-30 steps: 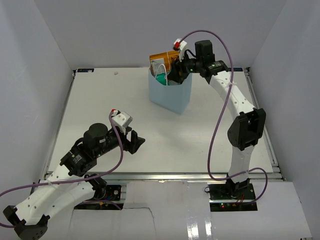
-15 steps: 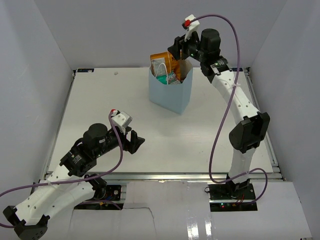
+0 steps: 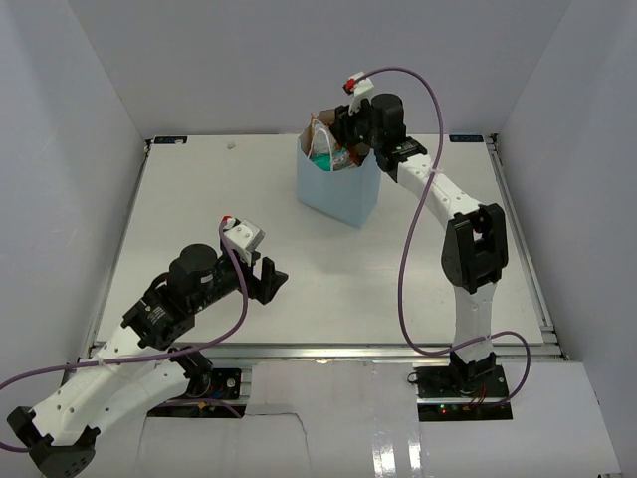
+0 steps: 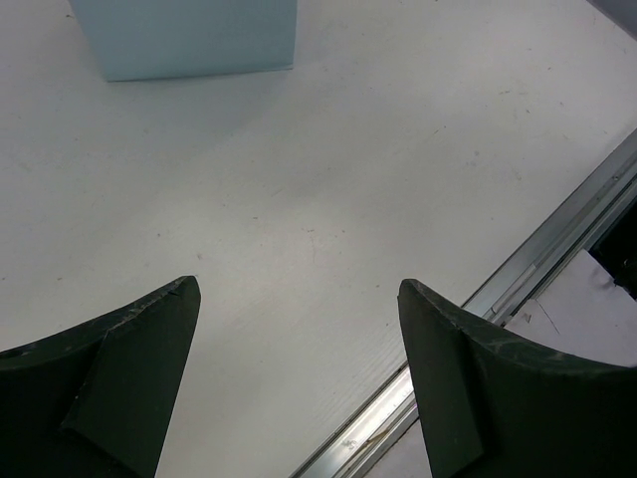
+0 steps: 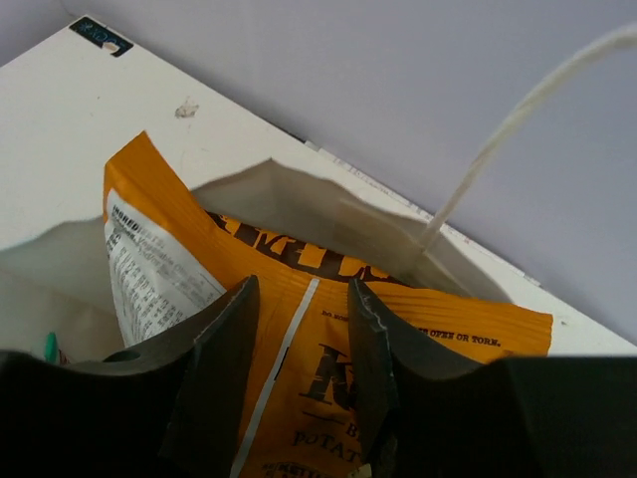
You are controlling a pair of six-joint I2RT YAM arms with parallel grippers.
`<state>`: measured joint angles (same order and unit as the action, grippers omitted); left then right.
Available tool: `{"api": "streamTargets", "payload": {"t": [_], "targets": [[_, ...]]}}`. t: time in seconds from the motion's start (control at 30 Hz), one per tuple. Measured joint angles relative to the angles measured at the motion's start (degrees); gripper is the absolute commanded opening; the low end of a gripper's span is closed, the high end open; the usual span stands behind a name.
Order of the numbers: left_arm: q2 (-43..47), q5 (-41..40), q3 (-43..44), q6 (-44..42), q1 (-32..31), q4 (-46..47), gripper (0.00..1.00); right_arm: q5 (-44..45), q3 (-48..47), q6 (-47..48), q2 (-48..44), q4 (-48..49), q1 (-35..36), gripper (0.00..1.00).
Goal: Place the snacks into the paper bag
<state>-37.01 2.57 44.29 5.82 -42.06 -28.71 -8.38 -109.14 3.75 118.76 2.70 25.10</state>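
The light blue paper bag (image 3: 338, 189) stands upright at the back middle of the table. An orange chip bag (image 5: 328, 339) stands in its mouth, top edge above the rim, and a green packet (image 3: 328, 157) shows inside. My right gripper (image 3: 343, 134) is at the bag's mouth; in the right wrist view (image 5: 299, 299) its jaws are a little apart and lie against the chip bag's face, gripping nothing. My left gripper (image 3: 267, 282) is open and empty, high over the table's near left; the left wrist view (image 4: 299, 289) shows only table between its fingers. The other snacks are hidden.
The bag's white loop handle (image 5: 518, 110) rises just left of my right gripper. The bag's lower corner (image 4: 189, 40) shows far ahead of my left gripper. A metal rail (image 4: 518, 289) runs along the table's near edge. Grey walls enclose the table.
My right gripper has come down and left from above the bag's back rim onto its mouth. The orange chip bag now stands lower, mostly hidden behind the gripper. The left arm has not moved.
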Motion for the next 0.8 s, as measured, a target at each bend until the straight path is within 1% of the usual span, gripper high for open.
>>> {"api": "streamTargets", "payload": {"t": [0.07, 0.17, 0.27, 0.33, 0.37, 0.43, 0.47, 0.53, 0.57, 0.63, 0.7, 0.8], "targets": [[0.07, 0.00, 0.00, 0.00, 0.00, 0.02, 0.92, -0.81, 4.24, 0.26, -1.99, 1.79, 0.00, 0.44], [0.22, 0.02, 0.00, -0.02, 0.00, 0.04, 0.92, -1.79, 7.89, 0.79, -4.59, 2.93, -0.02, 0.43], [0.42, 0.07, 0.00, -0.02, 0.00, 0.04, 0.92, -3.02, 8.41, 1.25, -5.55, 2.29, -0.07, 0.44], [0.48, 0.17, 0.00, -0.02, 0.00, 0.07, 0.92, -3.76, 7.74, 1.40, -5.44, 0.85, -0.07, 0.50], [0.48, 0.28, 0.00, -0.02, 0.00, 0.07, 0.92, -4.24, 6.45, 1.60, -5.11, -0.85, -0.13, 0.59], [0.55, 0.37, -0.02, -0.02, 0.00, 0.04, 0.92, -5.53, 4.42, 1.81, -5.11, -3.67, -0.28, 0.68], [0.68, 0.37, -0.02, 0.00, 0.00, 0.00, 0.92, -6.14, 3.19, 2.12, -5.25, -5.35, -0.35, 0.75], [1.25, 0.35, -0.02, 0.11, 0.00, 0.00, 0.92, -7.28, 0.94, 2.51, -6.51, -9.16, -0.83, 0.82], [1.57, 0.35, -0.02, 0.17, 0.00, -0.02, 0.93, -8.04, 0.92, 2.64, -8.22, -11.02, -1.09, 0.88], [2.62, 0.35, -0.13, 0.22, 0.00, 0.00, 0.93, -9.25, 1.77, 2.71, -13.18, -13.86, -1.88, 0.95], [3.48, 0.35, -0.20, 0.22, 0.00, 0.00, 0.94, -10.36, 6.05, 3.43, -21.27, -14.64, -3.45, 0.91], [4.00, 0.35, -0.22, 0.22, 0.00, 0.02, 0.94, -11.06, 15.52, 5.95, -36.65, -14.80, -6.67, 0.90]]}}
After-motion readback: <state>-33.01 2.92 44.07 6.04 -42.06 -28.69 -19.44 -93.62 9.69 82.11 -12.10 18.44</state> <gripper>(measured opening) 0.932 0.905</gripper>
